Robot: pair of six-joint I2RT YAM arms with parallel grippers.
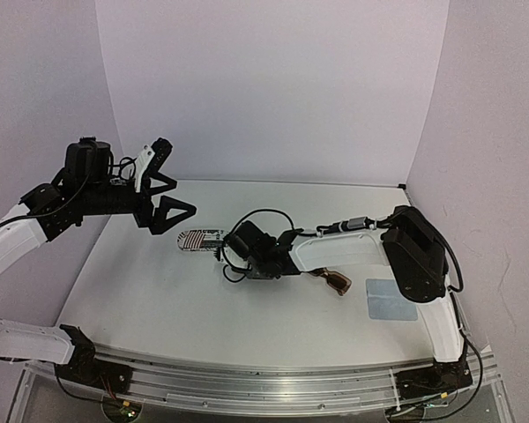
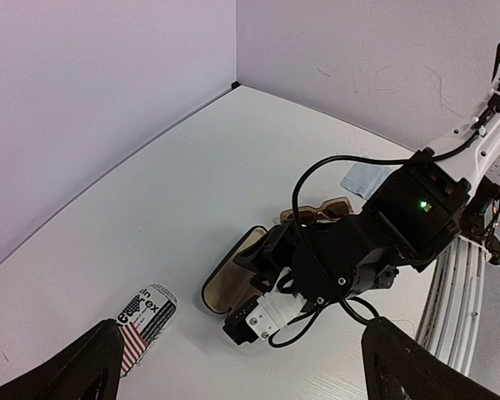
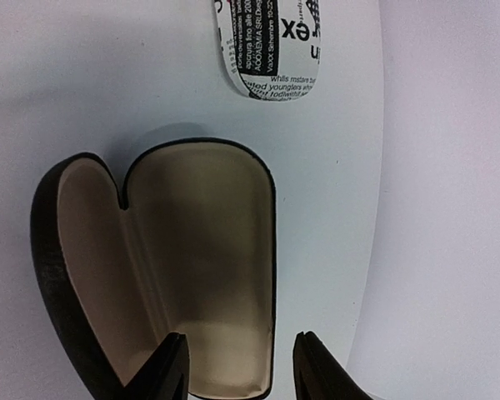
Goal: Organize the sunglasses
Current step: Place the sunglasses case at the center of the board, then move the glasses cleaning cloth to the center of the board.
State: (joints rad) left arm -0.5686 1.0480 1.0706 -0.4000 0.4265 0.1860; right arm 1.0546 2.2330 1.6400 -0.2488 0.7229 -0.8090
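One brown pair of sunglasses (image 1: 338, 283) lies just right of the open black case (image 3: 200, 250), so the right gripper (image 3: 242, 350), parted and empty above that case, should rise straight without nudging its lid (image 3: 71, 250), while the left gripper (image 1: 183, 196) hangs spread wide, far left.
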